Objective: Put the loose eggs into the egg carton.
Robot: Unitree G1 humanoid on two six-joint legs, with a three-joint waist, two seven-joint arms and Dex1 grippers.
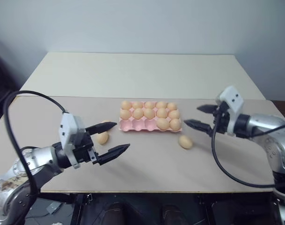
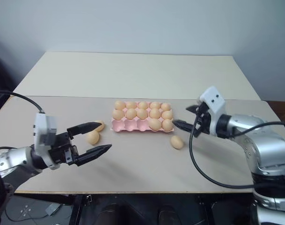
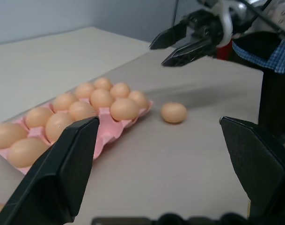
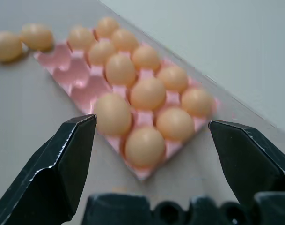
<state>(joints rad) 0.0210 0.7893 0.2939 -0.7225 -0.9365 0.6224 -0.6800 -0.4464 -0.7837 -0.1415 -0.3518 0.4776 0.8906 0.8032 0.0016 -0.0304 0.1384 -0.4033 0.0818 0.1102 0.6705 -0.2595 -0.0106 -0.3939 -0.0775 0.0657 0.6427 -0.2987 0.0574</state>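
Note:
The pale pink egg carton (image 1: 134, 125) lies mid-table; its back two rows are full and two eggs sit at the right end of the front row. One loose egg (image 1: 185, 141) lies on the table off the carton's front right corner. Two more loose eggs (image 1: 102, 138) (image 4: 37, 36) lie left of the carton, the farther one partly hidden by a finger. My left gripper (image 1: 122, 135) hovers open beside those two, holding nothing. To the right of the carton my right gripper (image 1: 191, 116) is open and empty, above and behind the single egg (image 3: 173, 112).
The beige mat (image 1: 147, 164) has free room in front of the carton. A paler tabletop (image 1: 142, 70) stretches behind it to the wall. A black cable (image 1: 217, 159) loops down from my right wrist.

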